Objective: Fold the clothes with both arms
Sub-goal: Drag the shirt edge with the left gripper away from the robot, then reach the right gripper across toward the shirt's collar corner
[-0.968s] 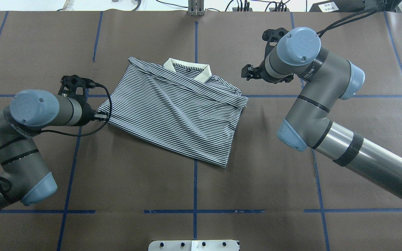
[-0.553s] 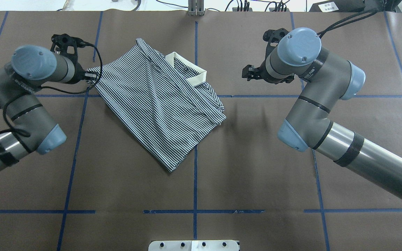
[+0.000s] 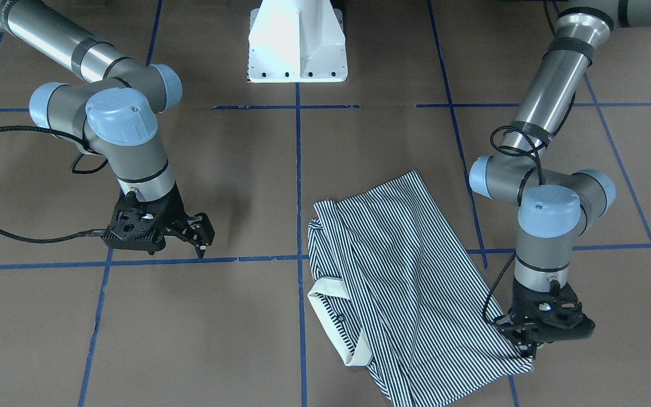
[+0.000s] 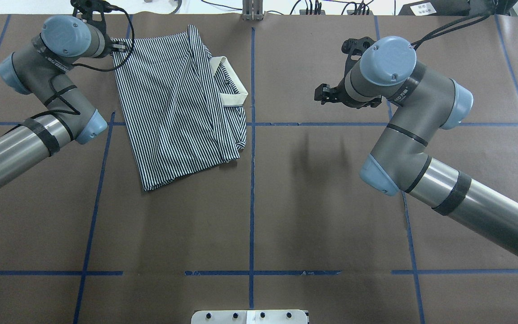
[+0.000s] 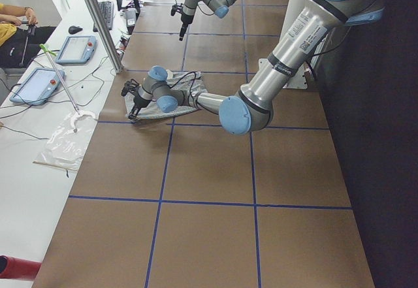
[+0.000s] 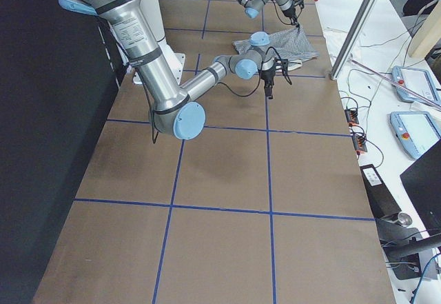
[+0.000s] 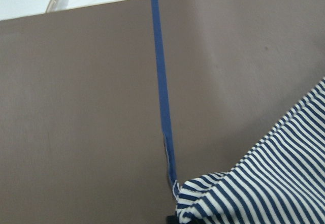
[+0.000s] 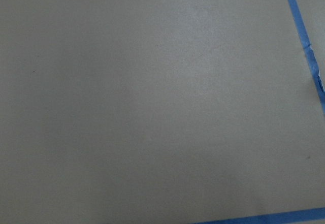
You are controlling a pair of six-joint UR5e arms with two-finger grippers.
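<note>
The folded striped polo shirt (image 4: 178, 108) lies flat on the table (image 4: 286, 202) near its far edge, on the robot's left half, with its cream collar (image 4: 232, 81) turned toward the table's centre line. The left gripper (image 4: 117, 47) is pinched tight on the shirt's far-left corner, close to the table's far edge. The right gripper (image 4: 324, 93) hangs with its fingers spread and nothing between them, above bare table well apart from the shirt.

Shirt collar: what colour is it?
The collar is plain cream, clearest in the overhead exterior view.
</note>
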